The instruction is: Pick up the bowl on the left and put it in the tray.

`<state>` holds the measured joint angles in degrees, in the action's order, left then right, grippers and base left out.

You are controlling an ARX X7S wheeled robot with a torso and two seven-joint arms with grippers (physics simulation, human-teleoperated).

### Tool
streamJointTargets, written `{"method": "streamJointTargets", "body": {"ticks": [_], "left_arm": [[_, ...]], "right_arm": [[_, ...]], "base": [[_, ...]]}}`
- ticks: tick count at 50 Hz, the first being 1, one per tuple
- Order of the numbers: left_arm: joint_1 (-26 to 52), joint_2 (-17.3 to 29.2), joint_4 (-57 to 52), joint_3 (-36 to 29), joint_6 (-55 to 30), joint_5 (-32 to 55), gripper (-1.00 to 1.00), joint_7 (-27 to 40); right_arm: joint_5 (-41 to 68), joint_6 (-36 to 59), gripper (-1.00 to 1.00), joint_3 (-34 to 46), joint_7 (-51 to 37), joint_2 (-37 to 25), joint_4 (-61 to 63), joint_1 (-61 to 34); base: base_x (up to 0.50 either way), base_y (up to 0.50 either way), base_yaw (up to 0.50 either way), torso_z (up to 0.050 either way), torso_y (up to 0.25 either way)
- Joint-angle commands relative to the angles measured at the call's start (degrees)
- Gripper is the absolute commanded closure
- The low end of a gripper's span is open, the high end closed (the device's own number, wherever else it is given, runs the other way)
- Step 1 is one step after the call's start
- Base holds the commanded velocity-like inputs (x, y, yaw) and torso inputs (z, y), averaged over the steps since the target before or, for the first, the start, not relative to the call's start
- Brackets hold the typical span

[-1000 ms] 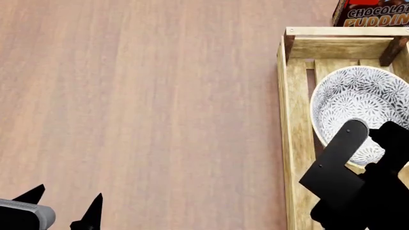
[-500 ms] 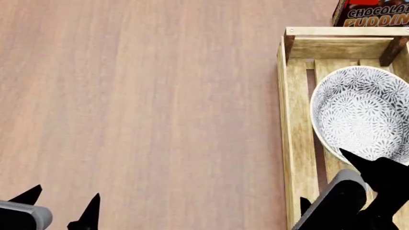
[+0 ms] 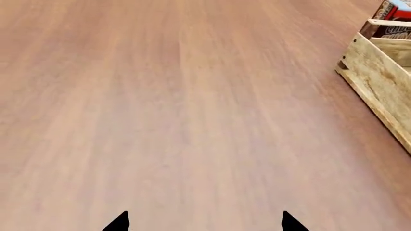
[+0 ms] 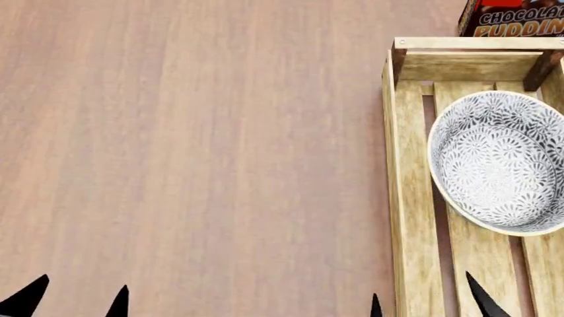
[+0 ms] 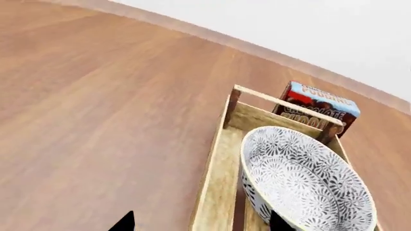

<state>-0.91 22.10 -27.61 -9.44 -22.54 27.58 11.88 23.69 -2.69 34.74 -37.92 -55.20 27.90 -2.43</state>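
Light wood slats under the bowl [image 4: 500, 165] now: it sits inside the tray [image 4: 408, 198], toward the far end near the raised end bar, and in the right wrist view it looks canted, one side of the rim [image 5: 308, 178] riding higher, likely because it leans on the tray's low side wall or straddles a slat gap; I can't tell which. My right pincer [image 4: 429, 305] is spread, nothing between the tips, and sits at the near end of the tray, apart from the bowl. Only the two black fingertips [image 4: 480, 297] show at the bottom edge of the head view, so I read it as released and clear of the load. Left pincer [image 4: 75, 300] is also spread and holding nothing, parked over bare tabletop [image 4: 203, 145] well away from the tray; its wrist view shows only wood grain and the tray's corner off to one side. That makes sense: the right arm is the one next to the tray, so the left has no job here. Chocolate pudding box [image 4: 516, 16] stands just beyond the tray's far end, untouched and not involved. My read: placement is done, bowl is contained. Only concern is the tilt; if it's resting on the wall it could rock, but the tray sides should keep it in.
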Motion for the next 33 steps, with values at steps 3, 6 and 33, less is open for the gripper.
{"method": "streamJointTargets", "body": {"ticks": [3,6,33], "left_arm": [[-6.3,-2.7,12.6,-0.6,18.0,-4.7,-1.0,-6.5],[-7.0,-3.5,15.1,-0.9,20.6,-5.5,-1.0,-7.2],[-7.5,-5.1,19.3,-1.9,24.6,-4.8,-1.0,-8.6]], "right_arm": [[4.4,-27.5,-1.0,1.1,4.0,13.3,-17.3,8.8],[5.4,-29.1,-1.0,2.0,5.7,15.2,-20.1,9.3],[6.0,-34.9,-1.0,3.3,11.8,18.4,-25.3,9.9]], "base": [[0.0,0.0,0.0,0.0,0.0],[0.0,0.0,0.0,0.0,0.0],[0.0,0.0,0.0,0.0,-0.001]]}}
